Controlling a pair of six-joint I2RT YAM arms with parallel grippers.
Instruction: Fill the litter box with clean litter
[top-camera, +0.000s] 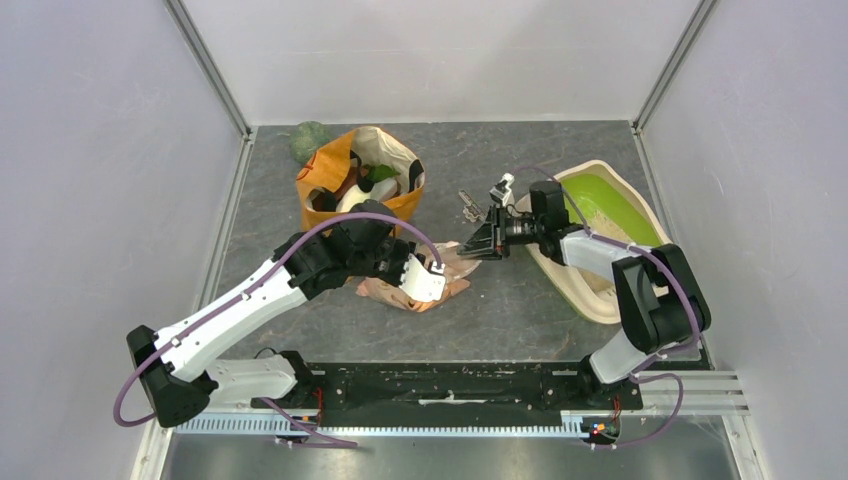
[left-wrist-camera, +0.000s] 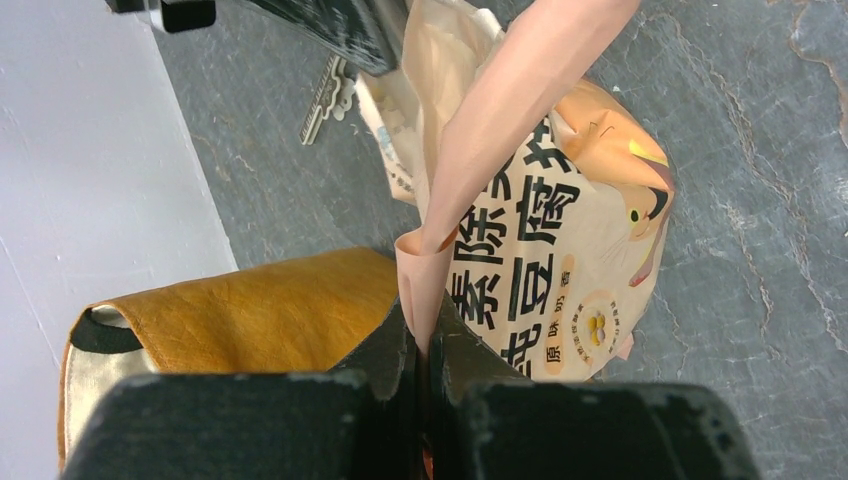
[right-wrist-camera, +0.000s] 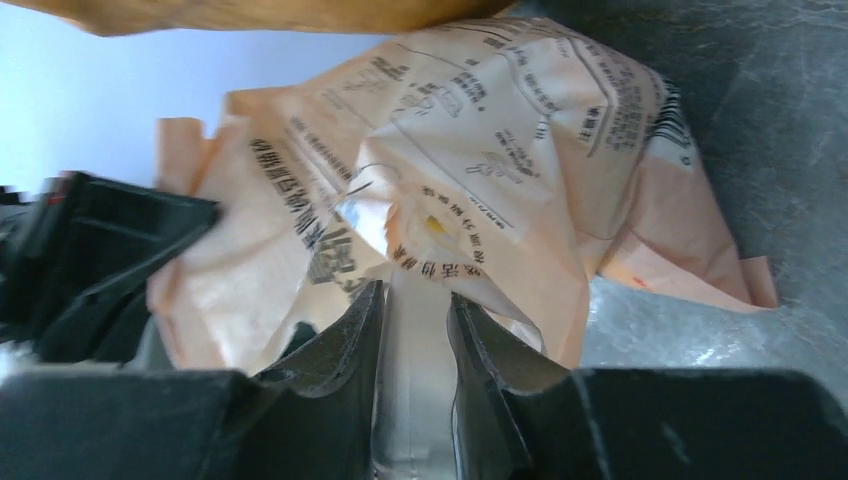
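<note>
Overhead view of a dark grey stone-patterned table (top-camera: 520, 310) with two robot arms reaching in from the near edge. At the far left stands an open orange paper shopping bag (top-camera: 330, 185) holding several items, with a green object (top-camera: 310, 140) behind it. Just in front of the shopping bag, the left gripper (left-wrist-camera: 428, 340) is pinched tightly closed on a peach-coloured flap of a crumpled litter bag (left-wrist-camera: 550, 260), which is printed with large black Chinese characters and a cartoon cat. A bunch of keys (top-camera: 468, 208) lies on the table just beyond the litter bag. The right gripper (right-wrist-camera: 415, 300) holds a pale, rigid tool against the bag, its jaws a little apart around it. At the far right sits the litter box (top-camera: 592, 303), its lime-green interior showing towards the back, with pale grainy clean litter (top-camera: 618, 228) inside
</note>
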